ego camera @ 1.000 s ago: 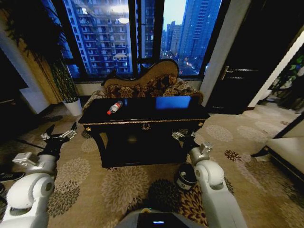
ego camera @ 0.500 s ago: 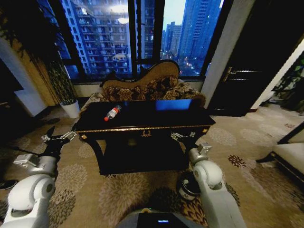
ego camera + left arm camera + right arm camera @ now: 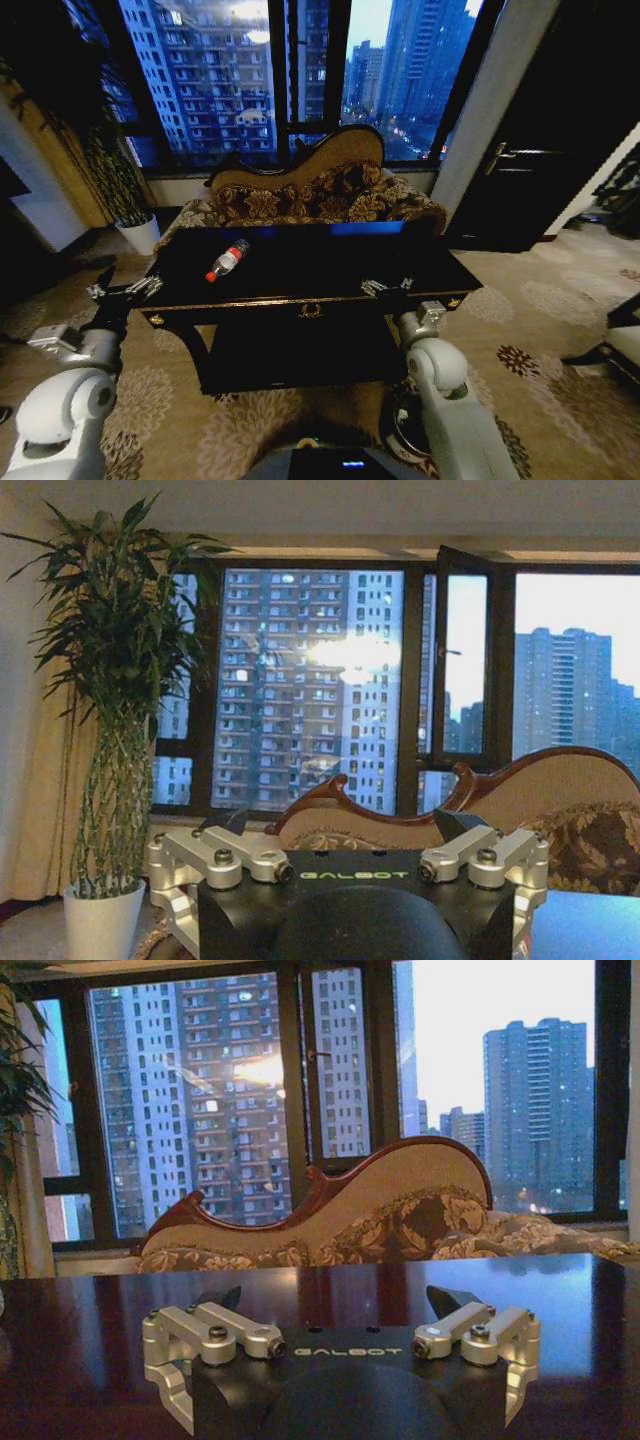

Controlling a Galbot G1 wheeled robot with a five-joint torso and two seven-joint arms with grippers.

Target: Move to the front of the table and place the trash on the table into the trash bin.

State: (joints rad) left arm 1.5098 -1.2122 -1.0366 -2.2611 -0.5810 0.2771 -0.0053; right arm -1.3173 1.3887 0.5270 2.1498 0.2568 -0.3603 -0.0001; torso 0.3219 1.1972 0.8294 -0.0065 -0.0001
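The black glossy table (image 3: 330, 268) with gold trim stands straight ahead, its front edge close to me. On its left part lies the trash in view, a clear plastic bottle (image 3: 227, 260) with a red cap, on its side. My left gripper (image 3: 120, 291) is open, held well above table height off the table's left front corner. My right gripper (image 3: 388, 288) is open at the front edge, right of the gold emblem. In the right wrist view the right gripper (image 3: 335, 1297) hovers just over the tabletop (image 3: 90, 1340). The trash bin (image 3: 403, 432) stands on the carpet by my right arm, partly hidden by it.
A brown floral sofa (image 3: 300, 195) stands behind the table under the windows. A white plant pot (image 3: 140, 233) stands at the back left, with the plant (image 3: 115, 710) in it, well behind the left gripper (image 3: 340, 822). A dark door (image 3: 530, 170) is at the right.
The whole head view has shifted: the camera has come closer to the table, which now looms larger and lower. Both arms hold the same open pose.
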